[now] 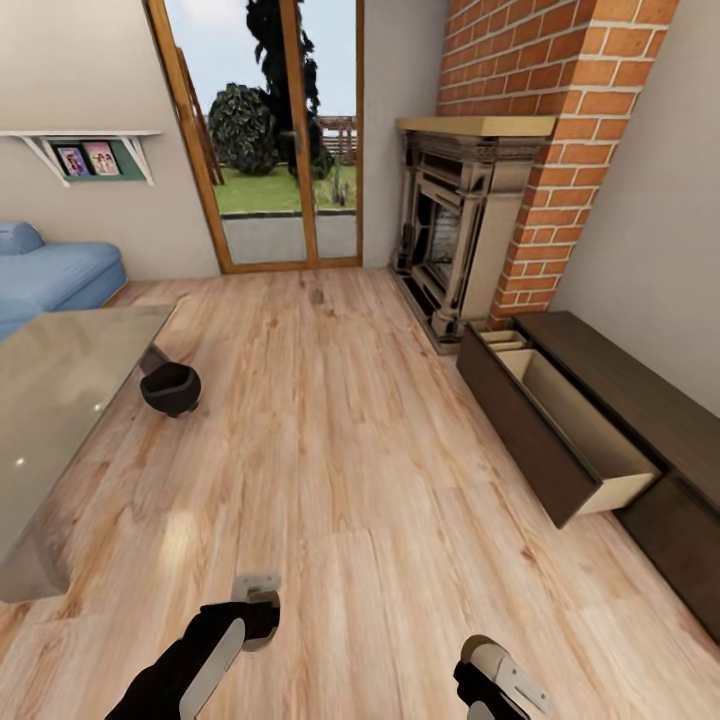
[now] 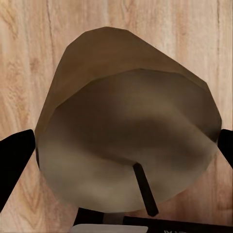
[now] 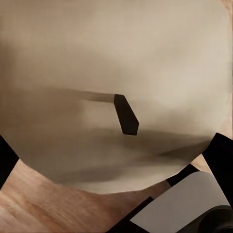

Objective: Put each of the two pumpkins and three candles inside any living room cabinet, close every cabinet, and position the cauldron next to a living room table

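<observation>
Each gripper pinches 1 candle — left gripper on a beige candle, right gripper on another candle — low over the floor; the cabinet drawer stands open, cauldron beside the table

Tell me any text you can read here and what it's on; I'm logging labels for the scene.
No readable text.
The two framed pictures on the wall shelf are too small and blurred to show any words.
A pale mark at the frame edge, below the candle held in the left gripper, is cut off and unreadable.
</observation>
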